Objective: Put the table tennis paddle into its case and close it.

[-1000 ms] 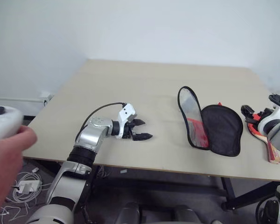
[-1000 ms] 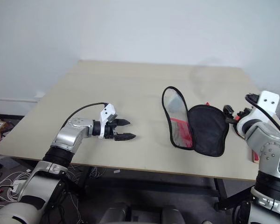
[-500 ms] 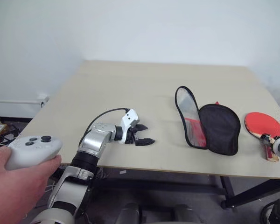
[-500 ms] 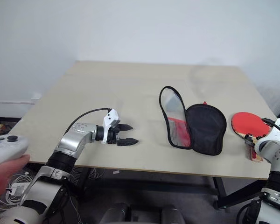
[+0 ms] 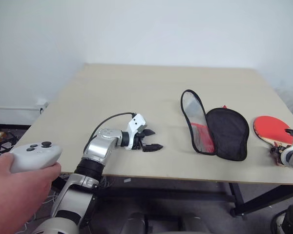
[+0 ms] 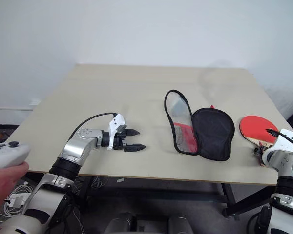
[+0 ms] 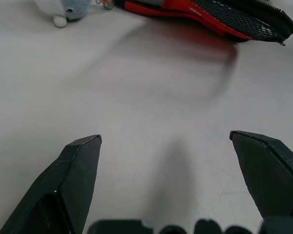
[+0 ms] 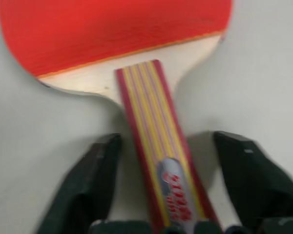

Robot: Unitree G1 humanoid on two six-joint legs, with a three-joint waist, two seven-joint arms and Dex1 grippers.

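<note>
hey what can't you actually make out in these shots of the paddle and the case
- Right gripper: whether the fingers already touch the paddle handle; the right wrist view is blurred.
- Case: its zip; too small in the eye views.
- Small pale object: cut off by the left wrist view's edge.

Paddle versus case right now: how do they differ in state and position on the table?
The paddle lies flat, red face up, near the table's right edge; the case sits further in, toward the middle. The paddle's handle lies between the right tool's fingers; nothing touches the case. The case is unzipped, its silvery-lined flap raised; the paddle is outside it. Both rest on the table.
</note>
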